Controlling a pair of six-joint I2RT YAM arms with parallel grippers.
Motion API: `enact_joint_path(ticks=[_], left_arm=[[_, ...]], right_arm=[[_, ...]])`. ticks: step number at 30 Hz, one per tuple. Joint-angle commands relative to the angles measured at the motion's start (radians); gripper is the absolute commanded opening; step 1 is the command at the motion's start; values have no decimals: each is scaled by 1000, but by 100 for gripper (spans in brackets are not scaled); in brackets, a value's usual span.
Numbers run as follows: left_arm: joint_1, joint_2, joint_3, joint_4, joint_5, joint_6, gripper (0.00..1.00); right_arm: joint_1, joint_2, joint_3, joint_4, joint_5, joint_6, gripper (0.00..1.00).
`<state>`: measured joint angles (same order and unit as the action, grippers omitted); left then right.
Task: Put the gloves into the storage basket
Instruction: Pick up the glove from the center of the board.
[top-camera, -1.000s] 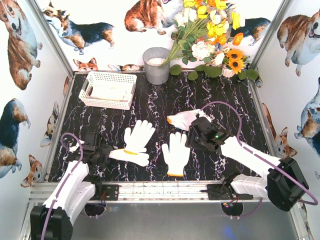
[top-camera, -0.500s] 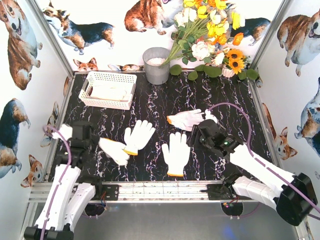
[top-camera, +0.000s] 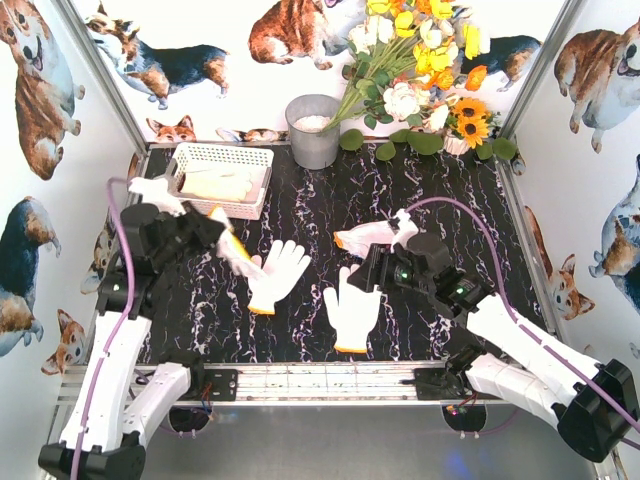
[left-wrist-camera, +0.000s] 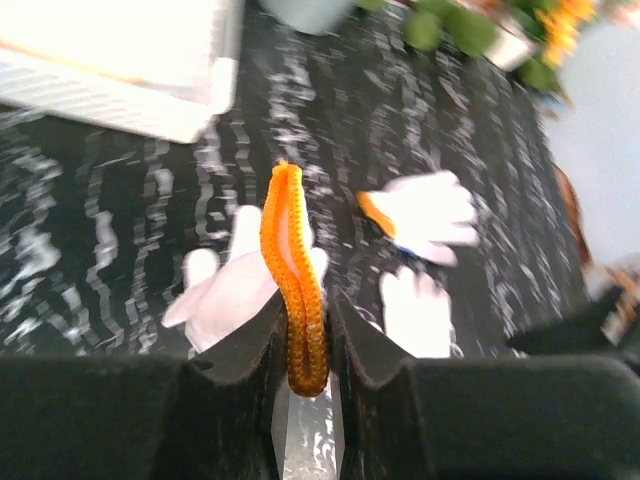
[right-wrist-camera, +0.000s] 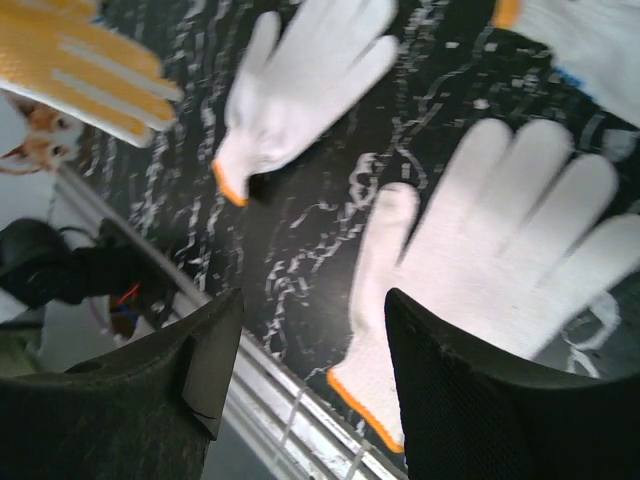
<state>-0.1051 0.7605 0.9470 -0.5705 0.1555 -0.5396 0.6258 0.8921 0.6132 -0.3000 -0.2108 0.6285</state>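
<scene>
Gloves everywhere, and 1 is airborne: the left end effector (left-wrist-camera: 305, 335) is pinching the orange cuff of the yellow-palmed glove (top-camera: 238, 256), fingers pressed together on the fabric, and the glove hangs tilted above the worktop (top-camera: 440, 190), just in front of the storage basket (top-camera: 178, 196). That basket sits at the back left of the worktop with a pale shape (top-camera: 215, 185) lying inside, too washed out to name for certain. Down on the dark marbled surface, 3 gloves lie flat. The middle glove (top-camera: 278, 272) points its fingers away from the arms, orange cuff nearest them. Just to its right lies the near glove (top-camera: 352, 305), also fingers away. Further back is the far glove (top-camera: 370, 236), orange cuff to the left, partly hidden by the right arm. The right end effector (right-wrist-camera: 312, 300) is spread wide and holds nothing, hovering over the near glove's fingers. At the back stand the grey bucket (top-camera: 313, 130) and the flowers (top-camera: 420, 60).
</scene>
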Motion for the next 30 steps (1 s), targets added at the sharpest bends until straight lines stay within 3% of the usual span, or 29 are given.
enact_joint_path(ticks=[1, 4, 14, 24, 30], left_arm=[[-3, 68, 44, 155, 469, 193, 11], [-42, 118, 52, 207, 630, 189, 0], [-253, 229, 58, 293, 863, 163, 0], [-435, 298, 45, 380, 876, 116, 0], [-462, 331, 52, 378, 846, 140, 0]], right_arm=[[-3, 3, 60, 167, -188, -17, 61], [-3, 1, 47, 245, -240, 10, 61], [1, 8, 129, 306, -406, -6, 61], [40, 58, 205, 266, -472, -70, 63], [61, 82, 249, 217, -449, -82, 63]])
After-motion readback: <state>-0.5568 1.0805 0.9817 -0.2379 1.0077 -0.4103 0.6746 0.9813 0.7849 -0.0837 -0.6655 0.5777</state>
